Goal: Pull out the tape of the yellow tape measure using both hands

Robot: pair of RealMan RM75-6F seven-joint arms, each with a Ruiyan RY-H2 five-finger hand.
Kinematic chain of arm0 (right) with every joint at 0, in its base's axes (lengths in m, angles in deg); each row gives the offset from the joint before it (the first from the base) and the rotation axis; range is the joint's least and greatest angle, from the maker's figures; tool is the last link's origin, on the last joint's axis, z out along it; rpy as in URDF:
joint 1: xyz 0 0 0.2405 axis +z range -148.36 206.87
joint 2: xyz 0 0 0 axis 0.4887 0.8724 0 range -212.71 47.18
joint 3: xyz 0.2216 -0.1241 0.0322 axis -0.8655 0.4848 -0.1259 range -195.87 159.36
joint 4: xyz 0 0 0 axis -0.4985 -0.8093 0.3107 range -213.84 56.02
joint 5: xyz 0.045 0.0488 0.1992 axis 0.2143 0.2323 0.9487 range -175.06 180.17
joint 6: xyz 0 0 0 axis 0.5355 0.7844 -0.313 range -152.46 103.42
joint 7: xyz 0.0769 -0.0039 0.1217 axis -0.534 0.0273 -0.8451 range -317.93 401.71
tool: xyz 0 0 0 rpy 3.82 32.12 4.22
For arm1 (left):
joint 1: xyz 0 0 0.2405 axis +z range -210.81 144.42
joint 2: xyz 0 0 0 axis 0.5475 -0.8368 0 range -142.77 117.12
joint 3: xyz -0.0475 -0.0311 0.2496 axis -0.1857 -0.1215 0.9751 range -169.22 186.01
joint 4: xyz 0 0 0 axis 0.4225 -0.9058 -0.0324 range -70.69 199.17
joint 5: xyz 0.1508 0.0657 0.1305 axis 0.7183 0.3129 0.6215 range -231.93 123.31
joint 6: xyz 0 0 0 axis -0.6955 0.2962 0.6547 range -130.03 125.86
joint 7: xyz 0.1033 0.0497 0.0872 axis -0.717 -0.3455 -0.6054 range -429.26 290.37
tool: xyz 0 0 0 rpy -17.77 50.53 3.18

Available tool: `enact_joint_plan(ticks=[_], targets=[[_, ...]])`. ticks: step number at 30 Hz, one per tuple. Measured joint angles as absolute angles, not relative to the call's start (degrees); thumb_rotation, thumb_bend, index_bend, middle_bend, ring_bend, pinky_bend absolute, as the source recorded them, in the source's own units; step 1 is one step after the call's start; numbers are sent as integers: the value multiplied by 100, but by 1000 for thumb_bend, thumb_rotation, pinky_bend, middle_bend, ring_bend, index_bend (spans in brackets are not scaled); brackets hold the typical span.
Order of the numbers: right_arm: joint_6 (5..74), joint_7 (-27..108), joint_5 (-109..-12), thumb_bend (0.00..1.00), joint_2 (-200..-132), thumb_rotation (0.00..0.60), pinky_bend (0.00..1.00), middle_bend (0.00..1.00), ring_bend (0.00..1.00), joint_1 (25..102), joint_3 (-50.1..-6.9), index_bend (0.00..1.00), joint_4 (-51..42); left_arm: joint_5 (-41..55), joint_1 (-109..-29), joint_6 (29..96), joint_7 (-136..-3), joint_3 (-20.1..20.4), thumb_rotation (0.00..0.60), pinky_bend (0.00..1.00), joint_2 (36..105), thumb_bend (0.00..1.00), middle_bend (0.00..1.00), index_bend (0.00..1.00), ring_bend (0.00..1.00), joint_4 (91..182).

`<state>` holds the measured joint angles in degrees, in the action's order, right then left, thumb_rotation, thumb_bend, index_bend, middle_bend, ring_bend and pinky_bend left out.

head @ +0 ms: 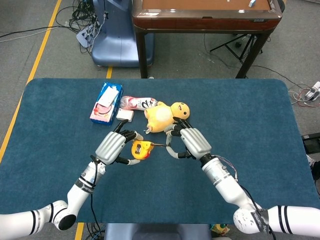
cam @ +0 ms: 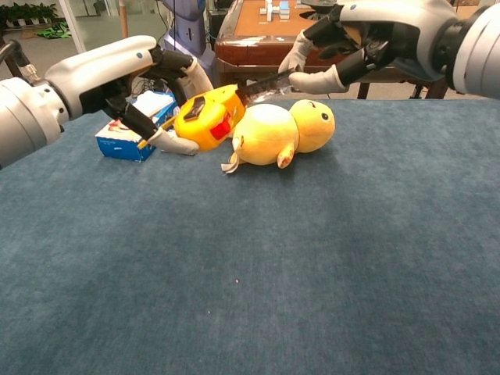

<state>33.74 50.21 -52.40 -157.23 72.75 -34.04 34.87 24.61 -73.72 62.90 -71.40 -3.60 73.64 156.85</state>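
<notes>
Pulling step under way: yellow tape measure (cam: 201, 117) gripped off the bench (cam: 250, 281) in left hand (head: 111, 146), just left of plush duck (cam: 283, 133); tape (cam: 264, 84) (short stretch out) pinched by right hand (cam: 332, 58) fingers (cam: 314, 80). Next: draw hands apart, holding both grips.

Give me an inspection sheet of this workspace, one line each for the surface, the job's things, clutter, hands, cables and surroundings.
Surface: blue cloth table, no spills seen.
Job's things: yellow tape measure held above the table; a short length of tape drawn out.
Clutter: yellow plush duck, blue box, pink packet, small white item.
Hands: left hand grips the tape measure's case; right hand pinches the tape end.
Cables: loose cables on the floor beyond the table, more at the right edge.
Surroundings: brown wooden table and a blue machine base behind.
</notes>
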Motion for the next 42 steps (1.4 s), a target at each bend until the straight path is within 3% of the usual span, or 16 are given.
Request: enact_joint_plan(ticks=[12, 25, 42], targets=[[3448, 4673, -5561, 697, -14914, 600, 0, 299, 40, 6910, -3356, 658, 3910, 2453, -7185, 6143, -6636, -97, 600, 11, 7173, 133, 595, 540, 363, 15188], [3378, 3829, -5896, 697, -14009, 600, 0, 302, 41, 6484, -3395, 661, 4200, 2676, -6921, 5999, -5174, 153, 600, 11, 6805, 134, 597, 544, 358, 14705], [3360, 2897, -6156, 697, -13299, 600, 0, 307, 41, 6092, -3558, 667, 4272, 3172, -6723, 6455, -5250, 399, 600, 11, 7258, 134, 598, 545, 358, 13615]])
